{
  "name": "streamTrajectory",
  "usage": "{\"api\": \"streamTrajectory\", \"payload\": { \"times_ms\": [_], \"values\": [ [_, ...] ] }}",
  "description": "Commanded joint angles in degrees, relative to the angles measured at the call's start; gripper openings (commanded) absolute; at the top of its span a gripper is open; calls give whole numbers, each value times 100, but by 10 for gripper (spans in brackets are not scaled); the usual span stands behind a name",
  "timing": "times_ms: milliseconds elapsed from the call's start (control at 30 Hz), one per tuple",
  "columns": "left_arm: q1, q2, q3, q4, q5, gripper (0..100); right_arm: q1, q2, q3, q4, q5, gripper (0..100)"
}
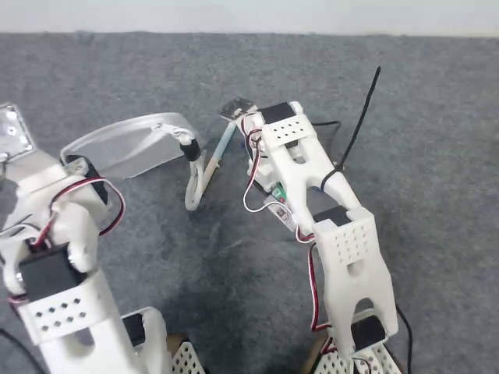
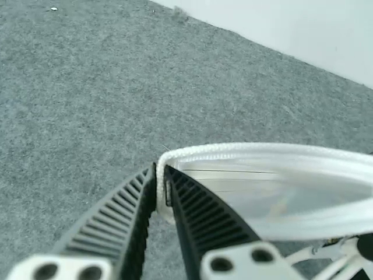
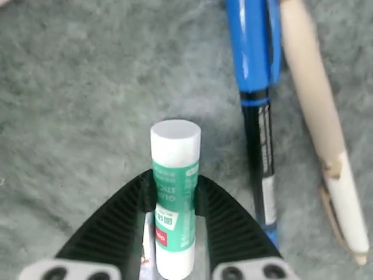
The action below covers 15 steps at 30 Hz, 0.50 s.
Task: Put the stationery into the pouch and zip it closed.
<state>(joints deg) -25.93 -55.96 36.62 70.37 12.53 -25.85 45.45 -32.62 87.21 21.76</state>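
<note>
Right gripper point(image 3: 175, 179): clenched on the glue stick point(image 3: 175, 153), which stands out past the fingertips.
Glue axis: in line with the fingers, white end foremost.
Left gripper point(image 2: 161, 175): clamped on the pouch point(image 2: 274, 192) at the end of its white zip edge.
Pouch from the right gripper: near, off to its left. In the high view we take its mouth to be turned toward that gripper, but we cannot tell how wide it gapes.
Pens: the blue pen point(image 3: 252, 70) and beige pen point(image 3: 309, 99) lie side by side on the counter point(image 3: 70, 87), just beside the right gripper on its pouch side and roughly parallel to the glue.
Nearer arm: the right. We judge it must swing left and feed the glue into the mouth white end first.
</note>
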Motion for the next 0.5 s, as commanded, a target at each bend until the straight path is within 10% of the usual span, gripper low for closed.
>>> {"api": "streamTrajectory", "payload": {
  "times_ms": [0, 467],
  "values": [
    [26, 88, 127, 9, -44, 11, 101, -725, -62, 312, -237, 6],
    [26, 88, 127, 0, -44, 11, 66, -2237, 1732, -585, -290, 6]
  ]
}}
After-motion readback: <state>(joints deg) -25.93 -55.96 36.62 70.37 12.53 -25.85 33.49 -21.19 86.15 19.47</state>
